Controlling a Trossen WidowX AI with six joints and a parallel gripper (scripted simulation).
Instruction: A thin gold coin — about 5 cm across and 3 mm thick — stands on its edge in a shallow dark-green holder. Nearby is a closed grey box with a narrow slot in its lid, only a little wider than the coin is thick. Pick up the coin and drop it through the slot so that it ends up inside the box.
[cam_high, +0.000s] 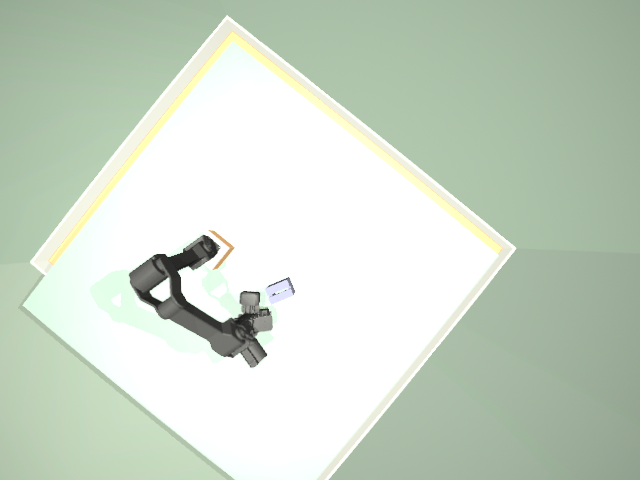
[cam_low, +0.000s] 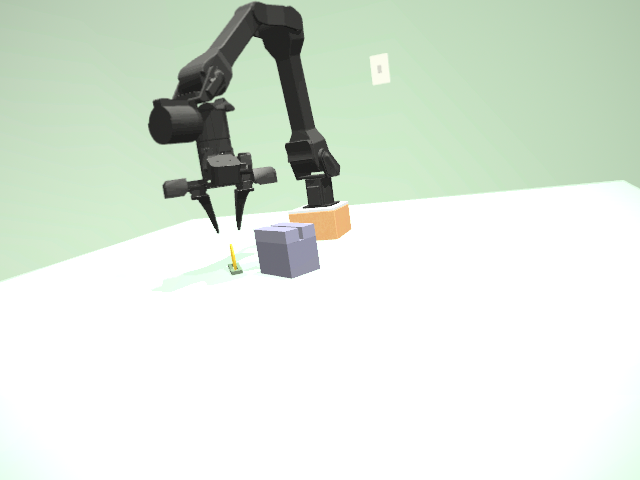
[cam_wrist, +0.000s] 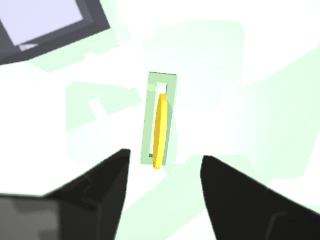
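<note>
The fingers (cam_low: 214, 221) are held partly apart, empty, pointed down above the gold coin (cam_low: 233, 256), which is stood on edge in its green holder (cam_low: 235, 269) on the worktop (cam_low: 413, 335), just beside the grey slotted box (cam_low: 287, 249).

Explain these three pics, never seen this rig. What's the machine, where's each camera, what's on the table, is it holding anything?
It is one jointed robot arm bolted to an orange base, ending in a two-finger gripper.

The top view looks straight down on the white table. The exterior view looks from the side. The wrist view comes from a camera on the arm, looking down between the two dark fingers.

On the table stands a gold coin on edge in a small green holder. Beside it sits a grey box with a narrow slot in its lid.

The gripper holds nothing: its fingers are apart and hang above the coin, one to each side of it in the wrist view.
</note>
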